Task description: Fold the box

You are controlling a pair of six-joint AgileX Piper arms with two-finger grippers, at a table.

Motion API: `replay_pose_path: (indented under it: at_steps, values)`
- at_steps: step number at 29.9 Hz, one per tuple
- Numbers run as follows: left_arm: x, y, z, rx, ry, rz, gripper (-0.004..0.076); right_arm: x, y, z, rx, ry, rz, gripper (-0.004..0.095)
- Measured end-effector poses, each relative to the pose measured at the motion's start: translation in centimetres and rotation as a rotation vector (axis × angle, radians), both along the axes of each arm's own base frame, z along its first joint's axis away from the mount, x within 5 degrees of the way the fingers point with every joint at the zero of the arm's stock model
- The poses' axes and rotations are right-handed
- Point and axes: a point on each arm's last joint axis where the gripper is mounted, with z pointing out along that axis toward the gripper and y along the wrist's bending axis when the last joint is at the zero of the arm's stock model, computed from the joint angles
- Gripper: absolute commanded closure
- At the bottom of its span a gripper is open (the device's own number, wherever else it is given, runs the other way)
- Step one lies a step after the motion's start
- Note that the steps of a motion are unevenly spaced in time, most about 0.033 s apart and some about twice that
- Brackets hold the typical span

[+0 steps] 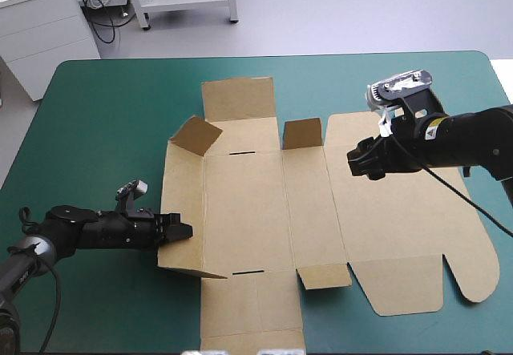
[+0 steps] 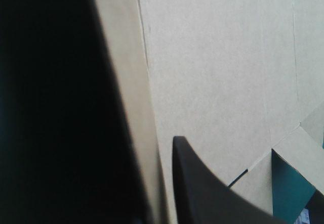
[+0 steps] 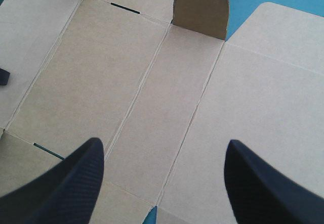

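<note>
The box [image 1: 248,211] lay mostly flat across the middle of the high view on the teal-green cover [image 1: 96,131]. It was not yet a tray, and nothing rested on any of its panels (so no container to speak of so far). At the lower left of the frame the left gripper [image 1: 183,231] had its black fingers pinched almost together on the left wall panel [image 1: 180,199], the board between them. That panel stood tilted up off the cover, so I judged the grip was meant to raise the first wall along its crease. At the right the right gripper [image 1: 362,163] hovered over the box beside the lid panel [image 1: 409,211], fingers spread wide and holding nothing, probably ready to steady the sheet. A corner flap [image 1: 196,135] and a small flap [image 1: 302,134] stood raised toward the upper middle.
</note>
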Motion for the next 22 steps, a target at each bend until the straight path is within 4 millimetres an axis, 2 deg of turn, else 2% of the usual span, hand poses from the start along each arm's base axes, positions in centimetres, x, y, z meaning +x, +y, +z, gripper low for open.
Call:
replay_pose_path:
  at_steps: [7, 11, 18, 22]
  values:
    - [0.2, 0.0, 0.1, 0.010, -0.051, -0.018, 0.0756, 0.0, 0.0, 0.0, 0.000, 0.000, 0.000, 0.0278]
    - [0.8, 0.1, 0.9, 0.047, -0.106, -0.087, 0.0756, -0.1, 0.0, 0.1, 0.001, -0.003, 0.000, 0.0278]
    - [3.8, 0.9, 5.1, 0.210, -0.266, -0.267, 0.0756, -0.6, -0.2, 0.4, 0.006, -0.019, 0.000, 0.0278]
    - [6.6, 1.5, 7.5, 0.302, -0.335, -0.344, 0.0756, -0.6, -0.2, 0.5, 0.007, -0.020, 0.000, 0.0278]
